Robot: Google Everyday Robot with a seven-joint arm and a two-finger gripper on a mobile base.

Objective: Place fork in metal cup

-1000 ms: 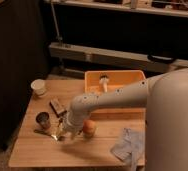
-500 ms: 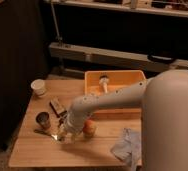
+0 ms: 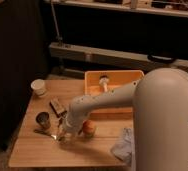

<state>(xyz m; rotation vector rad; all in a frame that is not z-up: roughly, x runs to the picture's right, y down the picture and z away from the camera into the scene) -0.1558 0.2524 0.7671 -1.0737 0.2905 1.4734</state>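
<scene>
Change over the last second: the gripper has come down a little. The arm (image 3: 107, 100) is stretched across the table (image 3: 47, 155), and the gripper (image 3: 62, 134) has stayed low at the front left of the board. No lift is recorded.

Gripper state: cannot be told from this view, since its tip is lost in shadow against the wood. Whether anything is held cannot be told either.

The fork (image 3: 43, 133) is seen lying flat on the table just in front of the metal cup (image 3: 43, 120), with its right end reaching to the gripper. Contact cannot be confirmed. The metal cup stands upright just behind the fork, with nothing seen in it.

Judgement: the pick-up step is taken to be in hand. The placing is not yet done.

Surroundings, by size:
- An orange bin (image 3: 94, 75) is set at the back of the table, with a pale item inside.
- A bluish cloth (image 3: 123, 145) is crumpled at the front right, well apart.
- An orange round object (image 3: 88, 129) sits just right of the gripper.
- A white cup (image 3: 38, 87) stands at the back left.
- A brown block (image 3: 56, 106) lies just behind and right of the metal cup.

Obstruction: the path from fork to metal cup is judged open. The brown block is the nearest thing that could be knocked.
</scene>
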